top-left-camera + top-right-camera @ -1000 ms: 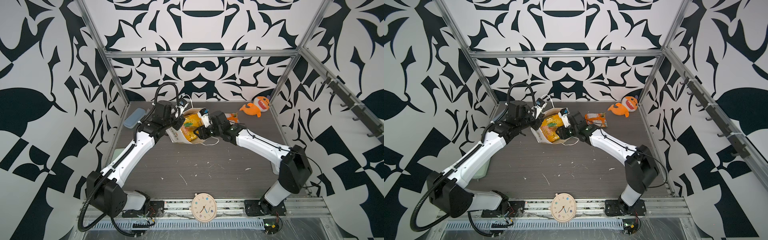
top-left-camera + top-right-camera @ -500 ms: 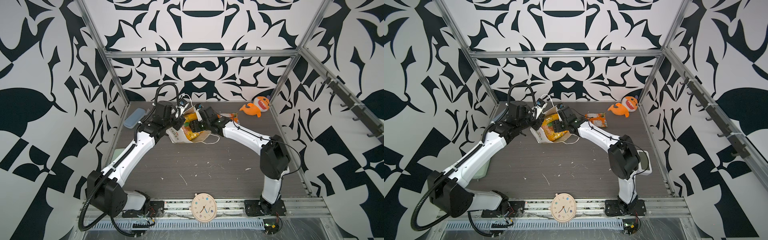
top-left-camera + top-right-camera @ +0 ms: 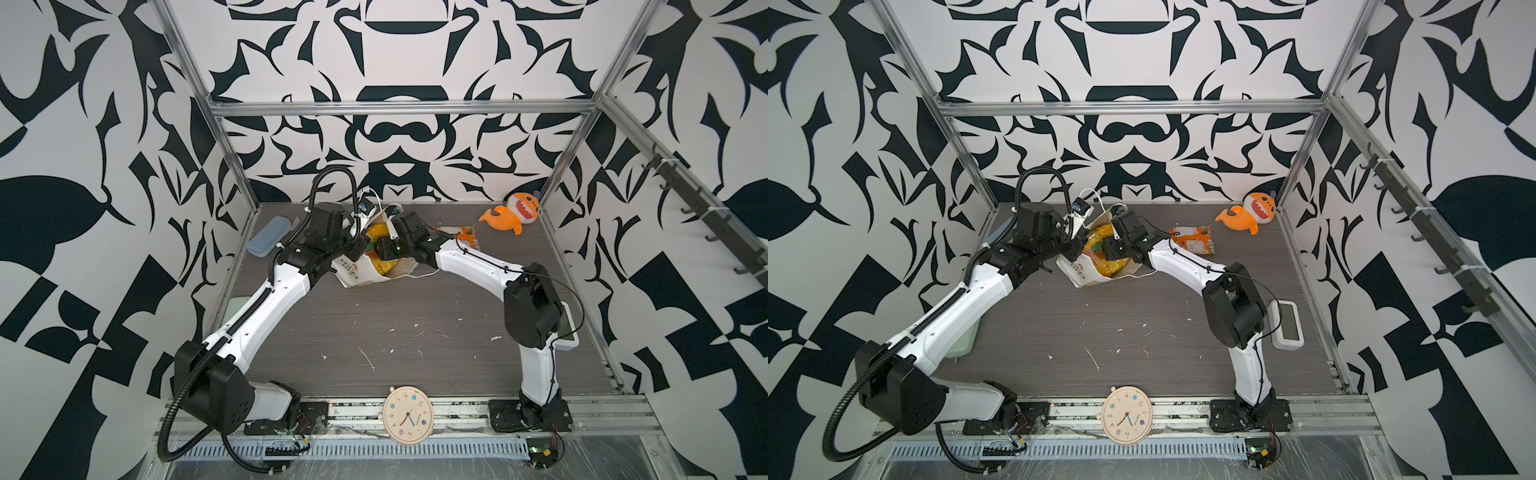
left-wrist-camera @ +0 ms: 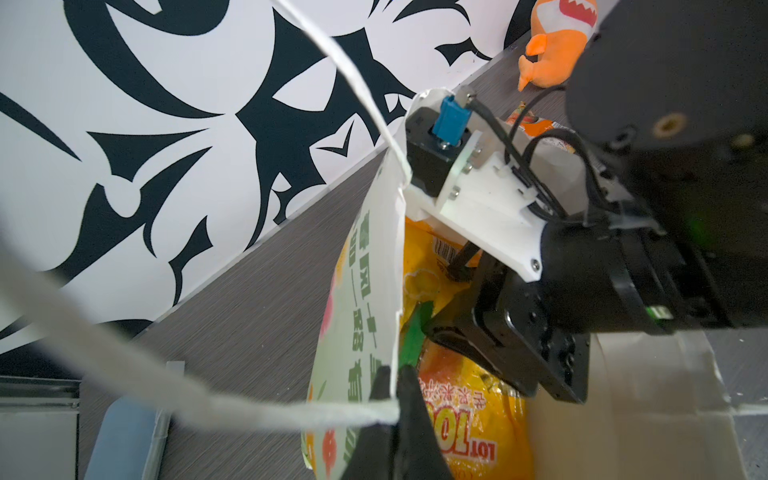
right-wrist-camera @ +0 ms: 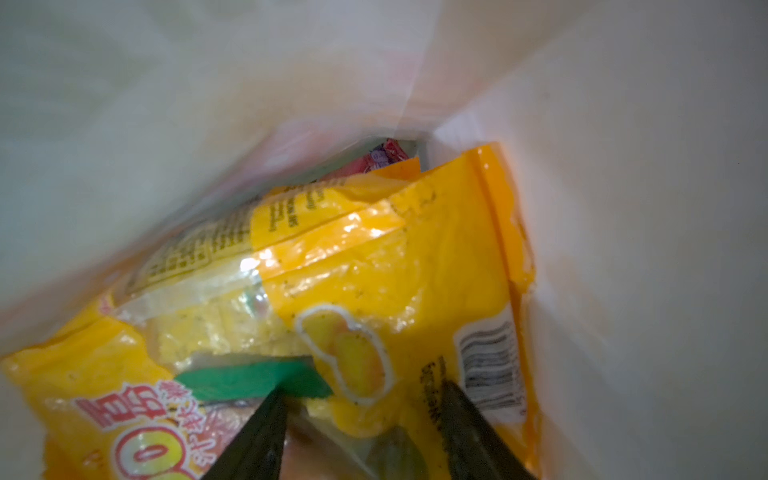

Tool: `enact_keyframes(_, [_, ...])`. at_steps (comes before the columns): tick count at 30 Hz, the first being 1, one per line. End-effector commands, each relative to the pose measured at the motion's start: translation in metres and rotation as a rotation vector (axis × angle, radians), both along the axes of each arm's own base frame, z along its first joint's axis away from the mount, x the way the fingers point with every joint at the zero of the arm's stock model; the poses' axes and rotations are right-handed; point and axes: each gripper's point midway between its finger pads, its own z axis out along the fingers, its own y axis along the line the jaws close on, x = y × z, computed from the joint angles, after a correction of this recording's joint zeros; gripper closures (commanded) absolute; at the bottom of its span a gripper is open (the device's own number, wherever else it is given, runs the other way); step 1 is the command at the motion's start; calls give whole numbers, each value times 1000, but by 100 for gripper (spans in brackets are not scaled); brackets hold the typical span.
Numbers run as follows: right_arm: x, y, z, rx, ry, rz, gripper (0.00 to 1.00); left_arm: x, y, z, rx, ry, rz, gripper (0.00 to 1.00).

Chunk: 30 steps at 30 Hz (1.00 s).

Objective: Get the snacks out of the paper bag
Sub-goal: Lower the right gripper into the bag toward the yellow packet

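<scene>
The paper bag (image 3: pixel 356 271) (image 3: pixel 1082 272) lies tilted at the back of the table, its mouth held up. My left gripper (image 4: pixel 392 386) (image 3: pixel 362 244) is shut on the bag's rim, beside its white cord handle (image 4: pixel 249 411). My right gripper (image 5: pixel 361 401) (image 3: pixel 1111 249) reaches into the mouth with its jaws apart. They straddle the end of a yellow snack packet (image 5: pixel 395 270). Inside the bag are a second yellow packet with red lettering (image 5: pixel 124 419), a narrow green packet (image 5: pixel 249 378) and a red one (image 5: pixel 384 156) deeper in. An orange packet (image 3: pixel 1192 243) lies on the table behind the right arm.
An orange plush shark (image 3: pixel 513 212) sits in the back right corner and a light-blue case (image 3: pixel 268 237) at the back left. A round clock (image 3: pixel 408 413) rests on the front rail. A white device (image 3: pixel 1287 324) lies near the right arm's elbow.
My right gripper has moved slightly left and lower into the bag's mouth, and the arm's elbow has folded up. The left gripper has kept hold of the rim.
</scene>
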Motion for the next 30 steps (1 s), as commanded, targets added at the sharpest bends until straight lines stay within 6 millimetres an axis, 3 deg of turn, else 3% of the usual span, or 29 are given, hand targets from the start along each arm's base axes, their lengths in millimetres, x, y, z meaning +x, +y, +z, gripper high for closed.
enact_keyframes(1, [2,19,7,91,3,50,56,-1,-12,9,-45,-30,-51,100])
enact_keyframes(5, [1,21,5,95,9,66,79,-2,-11,8,-44,-30,-51,100])
enact_keyframes(7, [-1,23,6,100,8,80,84,-3,-11,7,-44,-29,-50,100])
enact_keyframes(10, [-5,28,11,120,6,116,99,-3,-10,5,-41,-29,-45,100])
enact_keyframes(22, [-30,37,67,235,-82,268,100,-2,-6,1,-30,-27,-28,100])
enact_keyframes(30, [-38,28,100,285,-145,282,100,-2,-4,0,-22,-28,-14,100])
